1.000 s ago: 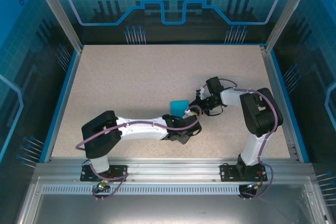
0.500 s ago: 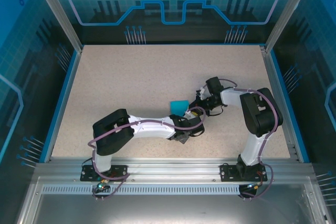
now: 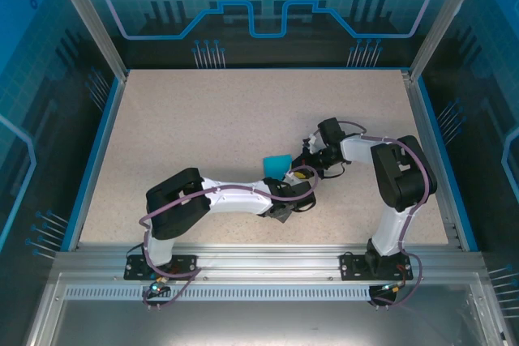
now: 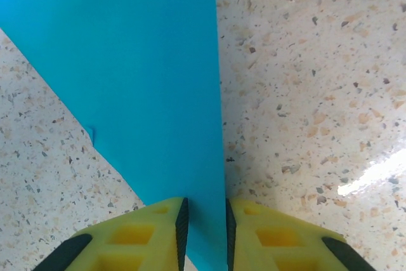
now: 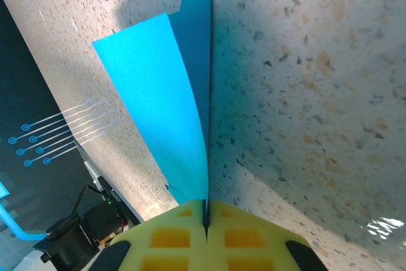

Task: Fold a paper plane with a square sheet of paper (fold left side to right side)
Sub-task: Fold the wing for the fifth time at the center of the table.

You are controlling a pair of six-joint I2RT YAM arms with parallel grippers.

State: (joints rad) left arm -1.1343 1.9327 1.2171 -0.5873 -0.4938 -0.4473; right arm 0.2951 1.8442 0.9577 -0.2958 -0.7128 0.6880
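Pinching square sheet of paper (image 5: 166, 99) at its crease: right tool (image 5: 206, 212), clamped. Left tool (image 4: 205, 214): jaws narrow, unclosed, sheet's long axis running straight ahead between them.

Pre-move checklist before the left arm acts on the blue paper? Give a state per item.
1. Right fingers shut on the paper: ok, the pads meet on its edge.
2. Left fingers closed on the paper: not ok, a gap shows between the pads.
3. Paper inside that gap: ok, its narrow end runs between the pads.
4. Fold lying flat: not ok, a flap curves up off the table in the right wrist view.
5. Wrists apart from each other: cannot tell, they crowd together in the top view.
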